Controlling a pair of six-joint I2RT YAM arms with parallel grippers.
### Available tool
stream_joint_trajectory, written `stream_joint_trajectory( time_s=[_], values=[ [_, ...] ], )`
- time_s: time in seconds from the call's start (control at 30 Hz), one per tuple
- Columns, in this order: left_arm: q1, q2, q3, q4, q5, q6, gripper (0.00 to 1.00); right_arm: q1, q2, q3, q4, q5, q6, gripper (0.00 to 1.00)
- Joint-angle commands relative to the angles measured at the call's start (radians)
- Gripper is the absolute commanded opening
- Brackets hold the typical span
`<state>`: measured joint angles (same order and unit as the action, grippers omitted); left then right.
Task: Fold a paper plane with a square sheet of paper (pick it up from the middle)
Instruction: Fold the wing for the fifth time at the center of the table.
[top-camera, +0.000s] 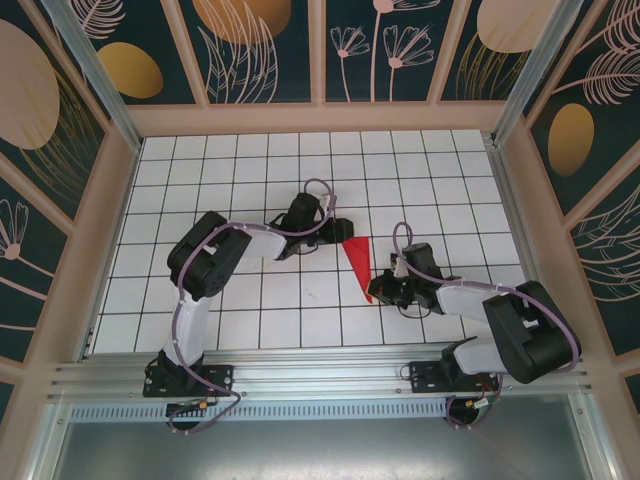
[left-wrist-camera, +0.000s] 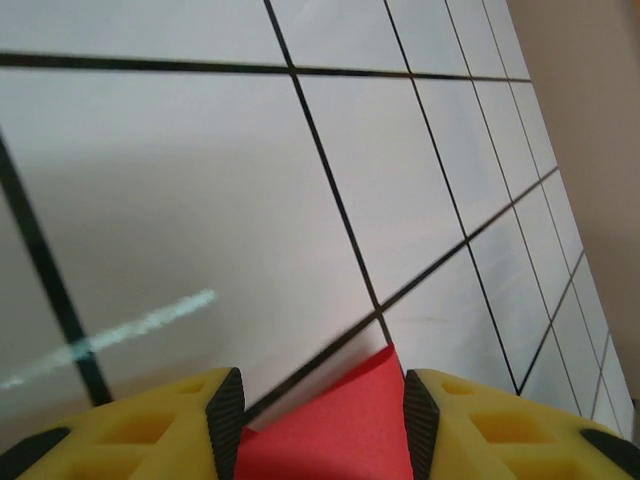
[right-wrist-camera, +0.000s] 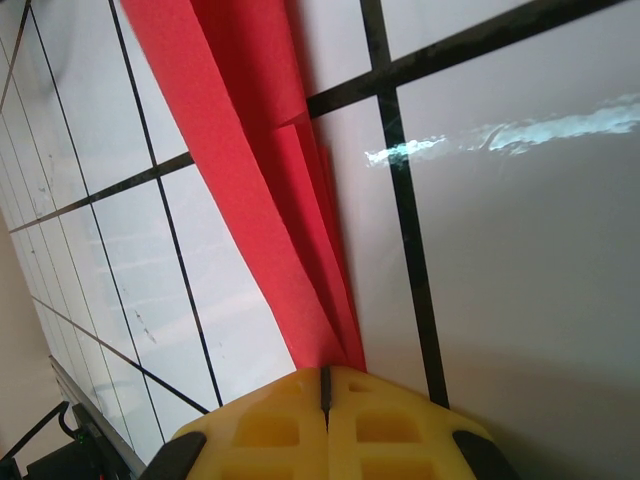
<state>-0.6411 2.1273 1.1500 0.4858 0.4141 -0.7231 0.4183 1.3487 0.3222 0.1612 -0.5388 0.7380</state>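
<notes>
The paper plane (top-camera: 357, 262) is lying dart-shaped; only finishing seems left. My left end effector (left-wrist-camera: 322, 405) is straddling its tail, half open. My right end effector (right-wrist-camera: 325, 390) is sitting shut at its nose, grip uncertain.

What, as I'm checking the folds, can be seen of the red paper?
The red paper is thin, plain and bright, folded into a narrow, layered triangle lying on the tiled table. A corner of its wide end sits between the fingers of the open left tool; its pointed end meets the shut right tool, gripped or merely pressed I cannot tell.
</notes>
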Motion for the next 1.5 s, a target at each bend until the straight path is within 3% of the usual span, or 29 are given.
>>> stream_joint_trajectory(
  time_s=[0.0,0.27,0.5,0.63,0.8,1.17,1.47],
  values=[
    [0.023,-0.008,0.047,-0.088,-0.024,0.063,0.48,-0.004,0.029,-0.044,-0.216,0.106,-0.028,0.04],
    [0.031,-0.132,0.014,-0.097,0.011,0.036,0.50,-0.004,0.041,-0.025,-0.215,0.103,-0.035,0.04],
    [0.022,-0.262,-0.197,0.088,0.108,-0.135,0.45,-0.004,0.032,-0.005,-0.204,0.092,-0.041,0.05],
    [-0.023,-0.283,-0.254,0.117,0.099,-0.180,0.44,-0.004,0.021,0.006,-0.195,0.082,-0.043,0.06],
    [-0.085,-0.243,-0.206,0.026,0.046,-0.192,0.44,-0.004,0.027,0.012,-0.198,0.085,-0.048,0.06],
    [-0.142,-0.095,-0.103,0.048,0.063,-0.231,0.44,-0.004,0.035,0.002,-0.187,0.086,-0.048,0.06],
    [-0.137,-0.020,-0.012,-0.127,-0.084,-0.107,0.45,-0.003,0.023,-0.020,-0.195,0.085,-0.051,0.06]
  ],
)
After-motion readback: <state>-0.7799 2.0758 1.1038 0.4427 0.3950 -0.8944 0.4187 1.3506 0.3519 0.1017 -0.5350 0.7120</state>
